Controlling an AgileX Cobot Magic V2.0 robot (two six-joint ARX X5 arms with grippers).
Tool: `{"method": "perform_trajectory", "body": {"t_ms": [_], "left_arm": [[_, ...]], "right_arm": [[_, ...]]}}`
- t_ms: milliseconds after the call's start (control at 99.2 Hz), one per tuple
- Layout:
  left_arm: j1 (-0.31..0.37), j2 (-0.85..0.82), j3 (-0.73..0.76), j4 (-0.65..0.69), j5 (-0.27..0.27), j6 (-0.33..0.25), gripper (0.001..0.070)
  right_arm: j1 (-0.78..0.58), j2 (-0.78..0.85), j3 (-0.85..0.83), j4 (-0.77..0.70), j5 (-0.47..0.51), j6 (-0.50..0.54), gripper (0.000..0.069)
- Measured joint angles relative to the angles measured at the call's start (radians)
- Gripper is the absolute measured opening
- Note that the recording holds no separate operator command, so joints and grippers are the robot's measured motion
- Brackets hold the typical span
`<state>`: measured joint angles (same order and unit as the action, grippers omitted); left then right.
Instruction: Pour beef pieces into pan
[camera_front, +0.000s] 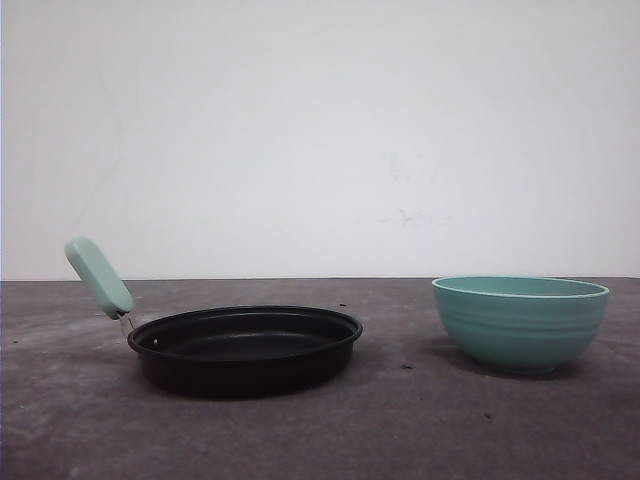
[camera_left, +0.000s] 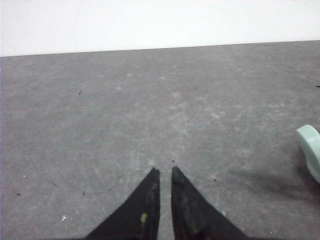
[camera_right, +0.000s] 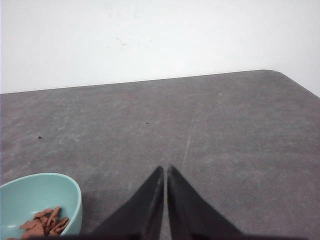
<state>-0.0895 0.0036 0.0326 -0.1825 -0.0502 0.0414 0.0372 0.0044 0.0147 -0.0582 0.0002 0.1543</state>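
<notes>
The beef (camera_right: 44, 223) lies in the bowl (camera_front: 520, 322), right of the pan (camera_front: 245, 348) on the table (camera_front: 420, 430). The left gripper (camera_left: 165, 172) and right gripper (camera_right: 165, 170) are both closed, holding nothing.

Black tapered end effector (camera_left: 165, 172) fingers, left pair yellow-flecked

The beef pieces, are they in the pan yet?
Not yet. The small reddish-brown beef pieces are in the teal ribbed bowl. The round black frying pan looks empty. Both pincers, left and right, are shut on nothing. Grabbing the bowl and pouring are left.
</notes>
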Motion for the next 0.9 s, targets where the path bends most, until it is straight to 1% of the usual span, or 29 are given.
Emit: {"method": "perform_trajectory", "body": {"t_ms": [373, 454, 595, 706, 857, 898], "left_arm": [[0.000, 0.000, 0.000, 0.000, 0.000, 0.000, 0.0014], [0.000, 0.000, 0.000, 0.000, 0.000, -0.012, 0.0014], [0.000, 0.000, 0.000, 0.000, 0.000, -0.078, 0.0014], [0.000, 0.000, 0.000, 0.000, 0.000, -0.121, 0.0014], [0.000, 0.000, 0.000, 0.000, 0.000, -0.246, 0.0014], [0.000, 0.000, 0.000, 0.000, 0.000, -0.275, 0.0014]], "right_arm": [[0.000, 0.000, 0.000, 0.003, 0.000, 0.000, 0.0011], [0.000, 0.000, 0.000, 0.000, -0.002, 0.003, 0.0011], [0.000, 0.000, 0.000, -0.060, -0.004, 0.012, 0.0011], [0.000, 0.000, 0.000, -0.058, -0.014, 0.034, 0.0011], [0.000, 0.000, 0.000, -0.057, -0.077, 0.072, 0.0011], [0.000, 0.000, 0.000, -0.057, -0.074, 0.079, 0.0011]]}}
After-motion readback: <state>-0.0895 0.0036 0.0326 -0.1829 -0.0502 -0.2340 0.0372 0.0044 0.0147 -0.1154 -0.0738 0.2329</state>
